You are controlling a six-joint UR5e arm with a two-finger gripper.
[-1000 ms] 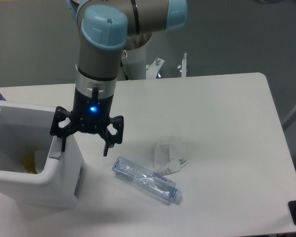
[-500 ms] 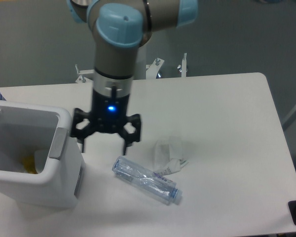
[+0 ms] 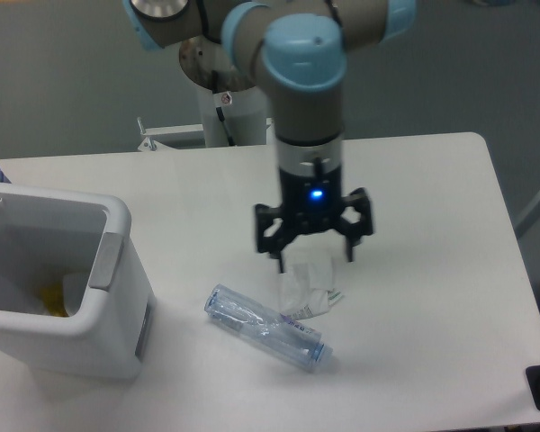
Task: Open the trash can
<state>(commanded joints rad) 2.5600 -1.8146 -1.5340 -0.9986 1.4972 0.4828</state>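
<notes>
Though above wrapper (image 3: 308, 290), jaws wide, empty.

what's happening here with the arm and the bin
A single robot arm is working at a white table. The trash can at the left already stands open, with something yellow visible inside. The gripper is open and holds nothing; it hangs away from the bin, over a crumpled white wrapper near the middle of the table. A clear plastic bottle lies on its side just in front of the wrapper.
</notes>
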